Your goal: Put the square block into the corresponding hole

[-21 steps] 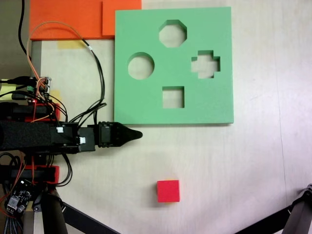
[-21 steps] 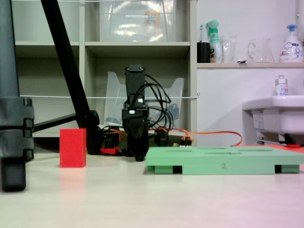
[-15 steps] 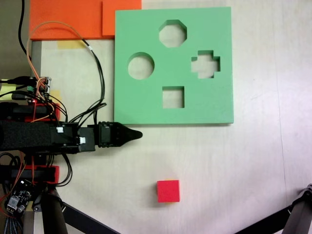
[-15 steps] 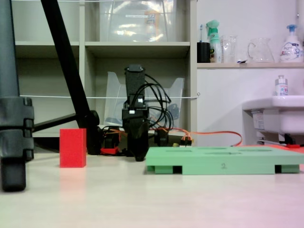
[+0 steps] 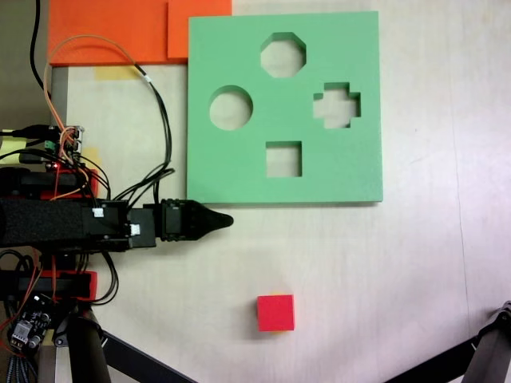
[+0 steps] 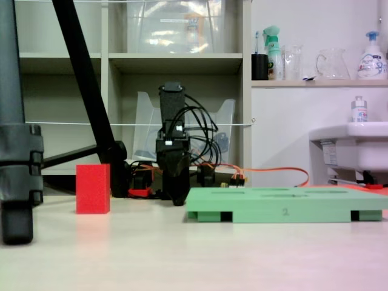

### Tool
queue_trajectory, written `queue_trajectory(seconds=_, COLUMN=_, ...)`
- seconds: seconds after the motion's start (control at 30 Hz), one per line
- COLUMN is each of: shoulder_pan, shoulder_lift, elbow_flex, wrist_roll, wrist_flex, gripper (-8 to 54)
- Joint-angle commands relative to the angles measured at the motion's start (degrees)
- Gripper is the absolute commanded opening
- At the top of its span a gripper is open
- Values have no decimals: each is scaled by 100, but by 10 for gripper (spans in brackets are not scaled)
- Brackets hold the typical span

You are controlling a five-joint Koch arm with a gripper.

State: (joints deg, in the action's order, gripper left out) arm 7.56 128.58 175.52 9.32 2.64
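Black arm [image 5: 88, 225], red base brackets [image 5: 76, 183]; black and orange cables [image 5: 152, 104] looping off base; gripper [image 5: 226, 220] tapering to black point.

One red block [image 5: 275, 312] is sitting at lower centre. One green board [image 5: 239, 48] is lying at upper centre, showing four cut-outs. Two orange sheets [image 5: 104, 28] are lying at upper left.

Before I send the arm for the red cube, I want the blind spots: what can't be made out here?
- Black gripper: in both fixed views it reads as one tapered tip, so open or shut cannot be told.
- Square cut-out in the green foam board: the low fixed view sees the board edge-on, so the holes stay hidden.
- Red foam cube: its underside is hidden against the table.
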Motion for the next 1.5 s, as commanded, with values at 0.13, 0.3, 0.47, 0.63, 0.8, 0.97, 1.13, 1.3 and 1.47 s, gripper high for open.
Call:
queue_trajectory(seconds=0.13, shoulder_pan=-272, shoulder_lift=369, elbow_flex=378, wrist_roll=4693, wrist_flex=844, gripper=348)
queue_trajectory(seconds=0.3, shoulder_pan=-1063, shoulder_lift=369, elbow_flex=-141, wrist_roll=5616, wrist_flex=202, gripper=315)
queue_trajectory(seconds=0.47, shoulder_pan=-1538, shoulder_lift=369, elbow_flex=-1477, wrist_roll=6328, wrist_flex=-1960, gripper=310)
queue_trajectory(seconds=0.63, shoulder_pan=-2197, shoulder_lift=343, elbow_flex=-3507, wrist_roll=6390, wrist_flex=-4711, gripper=295)
queue_trajectory(seconds=0.8, shoulder_pan=-2531, shoulder_lift=-905, elbow_flex=-5985, wrist_roll=6372, wrist_flex=-7260, gripper=294)
queue_trajectory(seconds=0.97, shoulder_pan=-2646, shoulder_lift=-2795, elbow_flex=-8446, wrist_roll=6267, wrist_flex=-9369, gripper=390)
queue_trajectory(seconds=1.13, shoulder_pan=-2654, shoulder_lift=-3683, elbow_flex=-9439, wrist_roll=5994, wrist_flex=-9483, gripper=498)
queue_trajectory(seconds=1.3, shoulder_pan=-2725, shoulder_lift=-4570, elbow_flex=-10336, wrist_roll=5810, wrist_flex=-9527, gripper=526)
queue_trajectory(seconds=1.47, shoulder_pan=-2777, shoulder_lift=-5247, elbow_flex=-10819, wrist_roll=5801, wrist_flex=-9527, gripper=525)
